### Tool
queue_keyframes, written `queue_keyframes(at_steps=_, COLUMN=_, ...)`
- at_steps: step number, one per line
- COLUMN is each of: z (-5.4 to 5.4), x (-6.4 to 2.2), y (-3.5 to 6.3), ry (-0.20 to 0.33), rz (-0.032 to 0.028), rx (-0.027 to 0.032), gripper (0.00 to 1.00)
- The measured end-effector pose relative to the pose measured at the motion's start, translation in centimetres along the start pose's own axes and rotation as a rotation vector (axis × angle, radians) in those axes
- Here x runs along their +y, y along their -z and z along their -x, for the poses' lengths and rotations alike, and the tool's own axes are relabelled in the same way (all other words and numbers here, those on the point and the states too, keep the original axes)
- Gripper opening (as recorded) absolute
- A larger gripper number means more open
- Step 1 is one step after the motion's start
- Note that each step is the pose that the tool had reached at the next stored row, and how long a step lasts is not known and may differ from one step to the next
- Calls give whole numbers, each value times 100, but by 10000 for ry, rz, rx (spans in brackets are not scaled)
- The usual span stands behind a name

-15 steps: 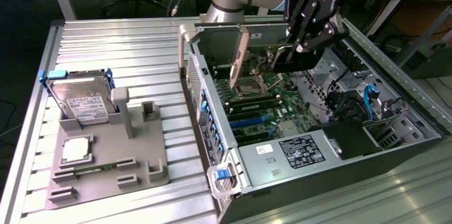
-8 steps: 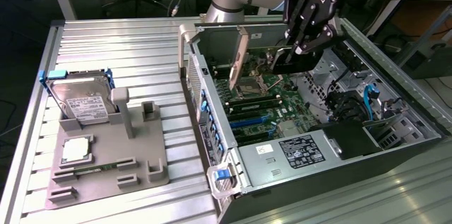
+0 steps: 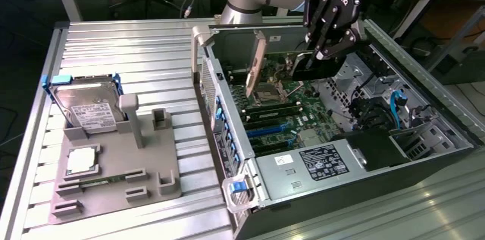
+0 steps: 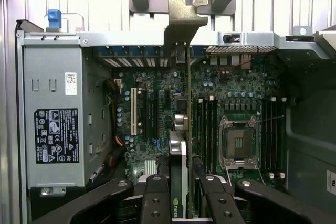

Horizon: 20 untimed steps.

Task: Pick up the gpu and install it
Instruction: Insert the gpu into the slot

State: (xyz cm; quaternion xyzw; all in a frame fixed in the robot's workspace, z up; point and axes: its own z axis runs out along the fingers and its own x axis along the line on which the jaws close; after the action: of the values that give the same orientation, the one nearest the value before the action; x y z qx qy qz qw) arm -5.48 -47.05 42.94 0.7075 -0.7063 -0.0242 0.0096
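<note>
Gripper (image 4: 180, 179) clamped on the gpu (image 4: 179, 150), held edge-on inside the case (image 3: 303, 194) above the motherboard (image 4: 152, 114) slots. Pickup looks done; its bracket stands above the case rim, so seating looks unfinished. Count: one gpu, one hard drive (image 3: 87, 109), one memory stick (image 3: 102, 182).

The case (image 3: 214, 89) is open on top, leaving free room above the board (image 4: 152, 108). Inside, the gpu (image 4: 189, 93) in the hand (image 4: 181, 182) stands just beside the memory sticks (image 4: 207, 129), with the power supply (image 4: 52, 124) and case walls closing the sides. A strip of worktop (image 3: 189, 138) runs open between tray (image 3: 113, 194) and case.
</note>
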Motion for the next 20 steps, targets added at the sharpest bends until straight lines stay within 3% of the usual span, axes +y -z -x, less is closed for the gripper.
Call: queue_keyframes(at_steps=20, z=-1, x=-3, y=-69, ry=0, rz=-1, rx=0, gripper=27)
